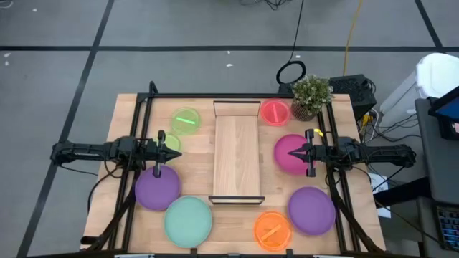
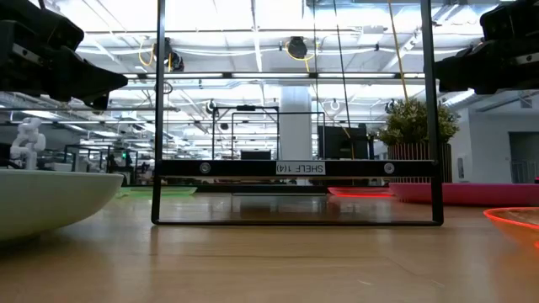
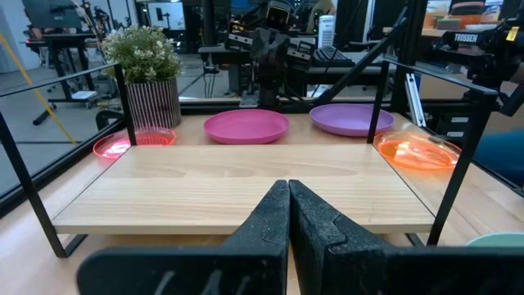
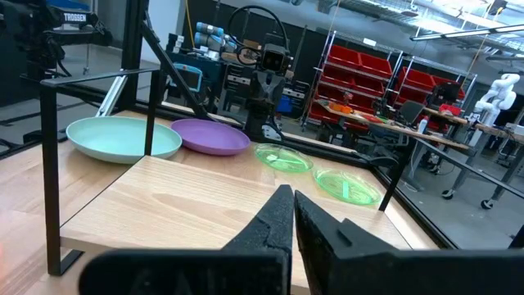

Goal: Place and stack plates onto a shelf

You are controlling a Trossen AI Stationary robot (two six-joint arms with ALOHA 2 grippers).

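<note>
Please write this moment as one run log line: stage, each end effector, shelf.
stage: start, no plate moved | left end effector: shut, empty | right end effector: shut, empty | shelf: bare

The shelf (image 2: 296, 168) front bar's label, seen upside down, reads "SHELF 1(4)".

The wooden table (image 1: 129, 107) carries the shelf (image 1: 236, 154) (bare on top), eight scattered plates (image 1: 188, 220) and a potted plant (image 1: 310, 94).
</note>
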